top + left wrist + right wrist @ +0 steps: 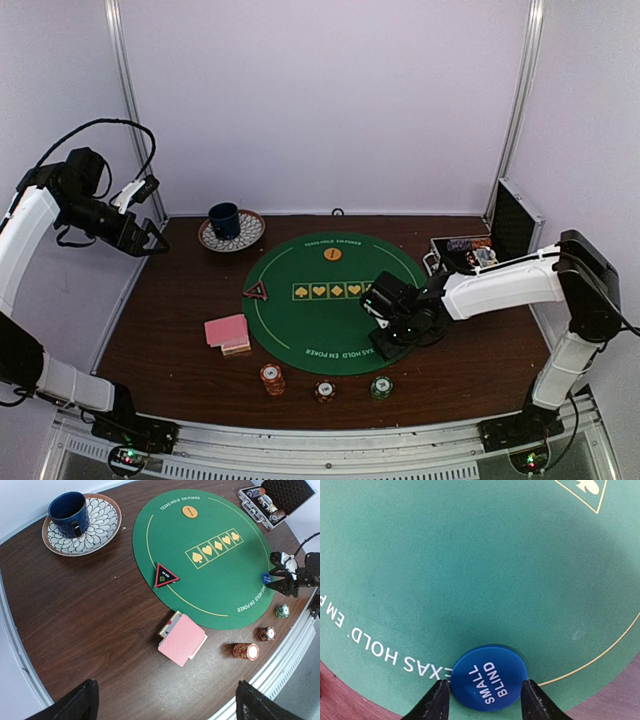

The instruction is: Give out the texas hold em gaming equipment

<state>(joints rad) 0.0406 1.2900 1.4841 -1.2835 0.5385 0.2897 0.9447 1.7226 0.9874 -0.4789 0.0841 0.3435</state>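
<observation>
The right pincer [485, 694] straddles the blue button [489, 677] on the mat's [470, 555] near edge, a finger at each side; whether it grips cannot be told. The step seems to be grasping this button; next calls for making sure the fingers are closed on it.

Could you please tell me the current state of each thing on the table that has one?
Metal case: open, lid up.
Blue cup: upright on its saucer.
Pink-backed cards: face down, loosely stacked.
SMALL BLIND button: between right end effector's fingers; whether gripped cannot be told.
Left end effector: open, empty.
Poker chip stacks: upright.
</observation>
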